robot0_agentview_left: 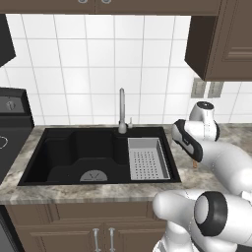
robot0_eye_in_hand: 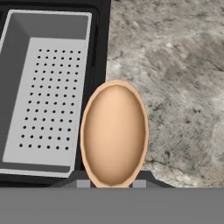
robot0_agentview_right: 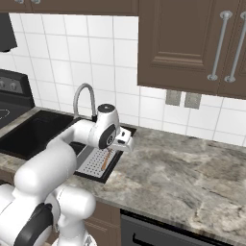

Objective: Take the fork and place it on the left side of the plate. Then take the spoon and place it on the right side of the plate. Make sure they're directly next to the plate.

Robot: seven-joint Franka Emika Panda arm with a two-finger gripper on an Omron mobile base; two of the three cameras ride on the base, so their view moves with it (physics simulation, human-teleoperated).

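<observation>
i hold the spoon (robot0_eye_in_hand: pixel 114 133) clenched in my gripper (robot0_eye_in_hand: pixel 109 183) by its thin handle; light, stiff wood, its bowl hanging over the sink (robot0_eye_in_hand: pixel 101 43) edge.

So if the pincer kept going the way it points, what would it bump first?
Holding the spoon, the pincer points down, so the spoon's bowl would probably meet the sink edge beside the counter; depth is unclear.

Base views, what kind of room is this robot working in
A kitchen, rendered rather than real. A black sink with a tall faucet is set into a marbled stone counter, white wall tiles run behind it, and dark wooden cabinets hang above.
</observation>
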